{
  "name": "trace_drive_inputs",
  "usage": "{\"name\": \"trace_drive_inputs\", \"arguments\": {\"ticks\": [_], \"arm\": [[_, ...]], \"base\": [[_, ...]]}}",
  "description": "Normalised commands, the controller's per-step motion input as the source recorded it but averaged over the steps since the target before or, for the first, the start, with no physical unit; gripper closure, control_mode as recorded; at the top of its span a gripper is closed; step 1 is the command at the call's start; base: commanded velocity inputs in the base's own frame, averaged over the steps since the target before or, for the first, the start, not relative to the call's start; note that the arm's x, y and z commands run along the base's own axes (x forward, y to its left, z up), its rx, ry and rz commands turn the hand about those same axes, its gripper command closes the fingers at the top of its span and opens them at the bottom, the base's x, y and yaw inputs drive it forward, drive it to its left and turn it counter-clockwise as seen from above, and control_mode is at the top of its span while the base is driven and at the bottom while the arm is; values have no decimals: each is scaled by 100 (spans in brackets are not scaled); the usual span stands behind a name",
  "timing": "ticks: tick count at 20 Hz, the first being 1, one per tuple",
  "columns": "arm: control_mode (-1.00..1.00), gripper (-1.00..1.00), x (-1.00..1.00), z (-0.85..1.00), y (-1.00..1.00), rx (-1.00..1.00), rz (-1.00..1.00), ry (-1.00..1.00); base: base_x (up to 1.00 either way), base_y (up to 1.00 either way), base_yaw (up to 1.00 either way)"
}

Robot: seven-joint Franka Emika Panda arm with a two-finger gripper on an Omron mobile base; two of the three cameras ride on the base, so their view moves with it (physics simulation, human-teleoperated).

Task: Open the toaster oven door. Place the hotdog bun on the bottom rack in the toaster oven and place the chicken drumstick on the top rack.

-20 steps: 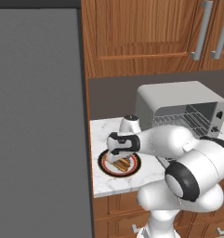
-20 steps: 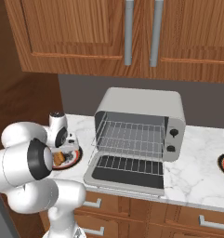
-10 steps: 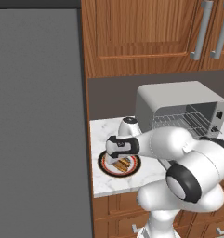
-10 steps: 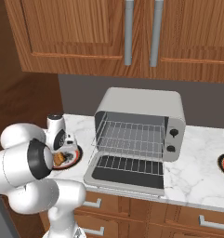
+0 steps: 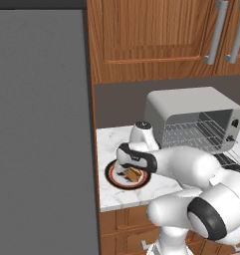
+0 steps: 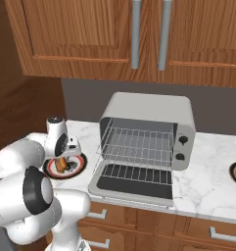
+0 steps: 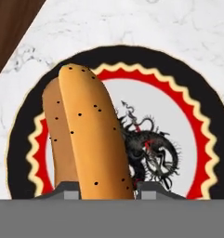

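On the marble table (image 6: pixel 207 191), left of the toaster oven (image 6: pixel 149 130), the claw (image 7: pixel 106 190) is clenched on the hotdog bun (image 7: pixel 88 135), its 2 fingertips (image 7: pixel 148 194) pressed against the bun's sides over a round plate (image 7: pixel 204 125) with a black and red rim. The toaster oven door (image 6: pixel 134 181) lies folded down flat, wire racks exposed.

Gripper (image 7: pixel 106 195) lowered — fingers closed on hotdog bun (image 7: pixel 88 135).
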Motion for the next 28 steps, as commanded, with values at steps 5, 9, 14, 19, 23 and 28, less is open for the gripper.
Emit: {"name": "trace_drive_inputs", "arguments": {"ticks": [5, 9, 14, 19, 23, 28], "arm": [[-100, 100, -12, 45, -7, 0, 0, -10], [-100, 100, -15, 41, -13, 0, 0, -11], [-100, 100, -16, 37, -23, 1, 0, -7], [-100, 100, -12, 34, -31, 1, 0, -6], [-100, 100, -14, 28, -36, 0, 1, -14], [-100, 100, -14, 21, -42, 0, 9, -14]], "base": [[0, 0, 0], [0, 0, 0], [0, 0, 0], [0, 0, 0], [0, 0, 0], [0, 0, 0]]}}
